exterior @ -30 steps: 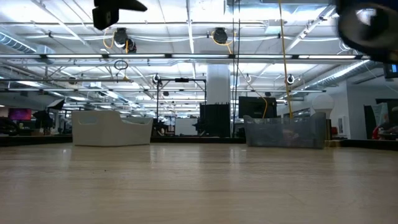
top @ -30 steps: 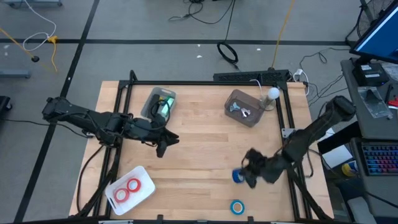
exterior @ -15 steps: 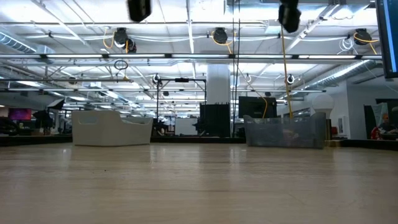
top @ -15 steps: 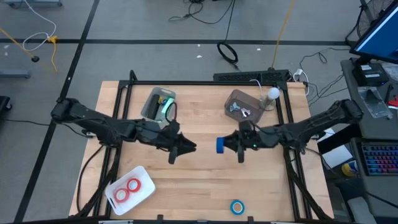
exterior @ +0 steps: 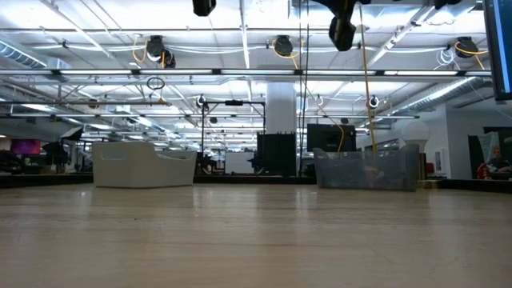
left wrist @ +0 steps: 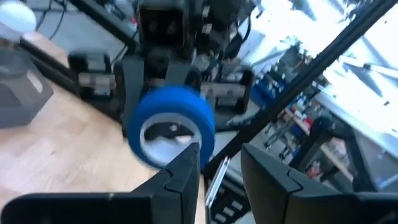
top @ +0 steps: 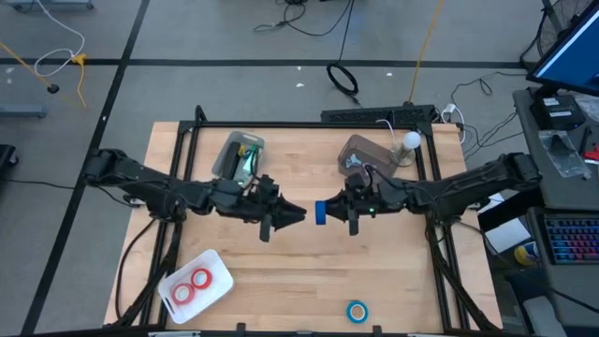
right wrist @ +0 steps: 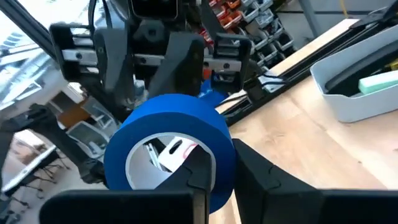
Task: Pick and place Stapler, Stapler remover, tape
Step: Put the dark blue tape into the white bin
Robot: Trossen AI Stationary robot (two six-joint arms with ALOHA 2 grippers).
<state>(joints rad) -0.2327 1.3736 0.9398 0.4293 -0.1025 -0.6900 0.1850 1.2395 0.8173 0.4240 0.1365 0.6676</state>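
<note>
My right gripper [top: 329, 212] is shut on a blue tape roll [top: 320, 212] with a pale centre, high above the middle of the table. My left gripper [top: 299, 213] is open and faces it from the left, fingertips just short of the roll. In the left wrist view one fingertip [left wrist: 188, 158] overlaps the roll's [left wrist: 171, 126] rim; I cannot tell whether it touches. A second blue roll [top: 357, 311] lies flat near the front edge. Two red rolls [top: 191, 283] lie in a white tray [top: 217, 267] at the front left. My right gripper holds the blue roll by its wall [right wrist: 225, 155], one finger [right wrist: 200, 171] at the hollow's edge and the other [right wrist: 255, 171] outside. The fingers come level from the table's right. The roll stands on edge, lifted clear, its hole facing the left gripper.
A grey bin [top: 227, 150] holding a green stapler [top: 247, 161] stands at the back left. A second grey bin [top: 354, 147] with small metal pieces stands at the back right, beside a white ball [top: 411, 140]. A black frame [top: 309, 124] runs around the table.
My right gripper has lifted the blue roll off the table near the front right and carried it up, toward the far edge and the left, to the middle. My left gripper has gone toward the right edge until it faces the roll.
</note>
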